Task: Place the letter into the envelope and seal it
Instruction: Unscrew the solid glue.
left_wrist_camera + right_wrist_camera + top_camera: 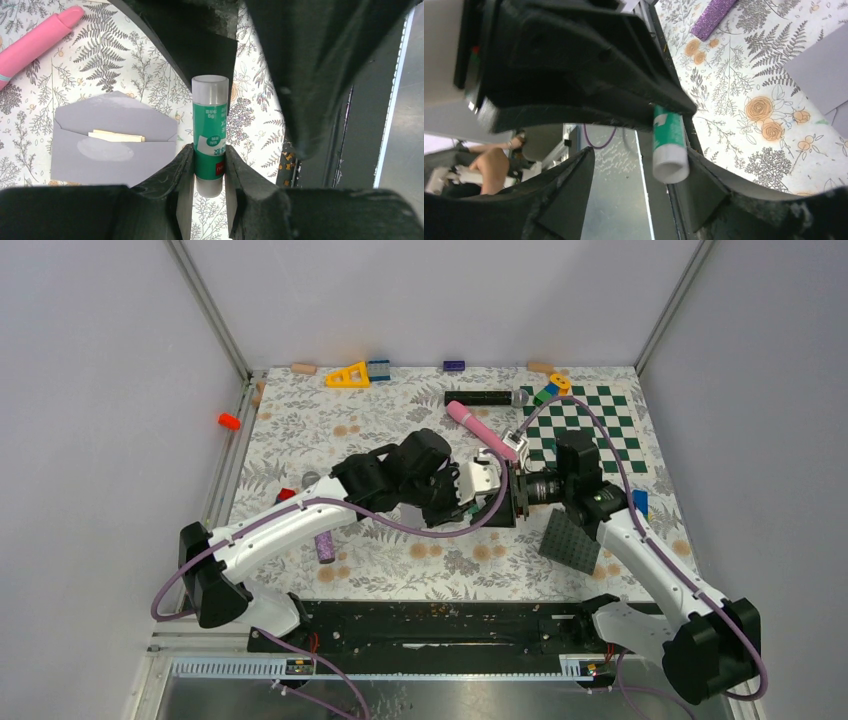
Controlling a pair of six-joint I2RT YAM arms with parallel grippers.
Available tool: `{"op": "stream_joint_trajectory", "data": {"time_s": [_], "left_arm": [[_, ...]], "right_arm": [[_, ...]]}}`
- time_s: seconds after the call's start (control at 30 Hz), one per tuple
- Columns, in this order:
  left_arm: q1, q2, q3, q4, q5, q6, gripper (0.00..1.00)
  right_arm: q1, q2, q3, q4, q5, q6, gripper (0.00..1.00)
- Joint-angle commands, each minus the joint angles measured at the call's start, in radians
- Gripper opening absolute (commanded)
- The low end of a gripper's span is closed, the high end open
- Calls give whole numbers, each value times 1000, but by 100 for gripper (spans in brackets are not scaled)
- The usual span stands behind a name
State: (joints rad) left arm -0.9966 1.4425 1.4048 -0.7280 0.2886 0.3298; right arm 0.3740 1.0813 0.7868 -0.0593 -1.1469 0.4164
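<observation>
The grey envelope [115, 150] lies flat on the floral cloth with its flap open, and the tan letter [116, 136] shows as a strip inside the pocket. My left gripper [210, 165] is shut on a green glue stick [210, 135] with white ends, held just right of the envelope. Facing it, my right gripper [639, 165] stands open, with the stick's white end [669, 160] close to one finger and a wide gap to the other. In the top view both grippers [497, 488] meet at mid-table and hide most of the envelope.
A pink cylinder [480, 430] lies behind the grippers, beside a green-and-white checkerboard [580, 425]. A dark grey studded plate [572, 540] sits under the right arm. A purple glittery cylinder [325, 545] lies front left. A black microphone [485, 398] and small blocks line the back edge.
</observation>
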Motion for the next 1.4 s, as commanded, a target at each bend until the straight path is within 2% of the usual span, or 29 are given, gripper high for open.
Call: {"op": "stream_joint_trajectory", "data": {"time_s": [0.0,0.13,0.23,0.33,0.5,0.6,0.77,1.0,1.17,1.37], "left_arm": [[3,-33,-3,70,5,25,5],[2,-26,13,24,83,42,5],[4,-11,27,-20,185,52,5],[6,24,55,-79,285,69,5],[7,101,119,-178,421,101,5],[8,145,158,-224,454,116,5],[17,179,178,-249,504,125,4],[95,190,194,-244,594,94,4],[103,202,195,-244,616,88,4],[103,211,196,-251,622,95,4]], "right_arm": [[6,-72,32,-98,-93,-208,75],[-6,-142,70,-335,-48,-647,84],[-6,-195,87,-506,10,-1093,87],[-7,-213,86,-569,56,-1331,88],[-7,-242,67,-626,28,-1598,88],[-7,-253,74,-630,0,-1628,85],[-7,-263,76,-687,-31,-1693,73],[-7,-293,41,-700,-65,-1718,61],[-6,-278,43,-676,-101,-1707,61],[-1,-262,43,-598,-73,-1648,62]]}}
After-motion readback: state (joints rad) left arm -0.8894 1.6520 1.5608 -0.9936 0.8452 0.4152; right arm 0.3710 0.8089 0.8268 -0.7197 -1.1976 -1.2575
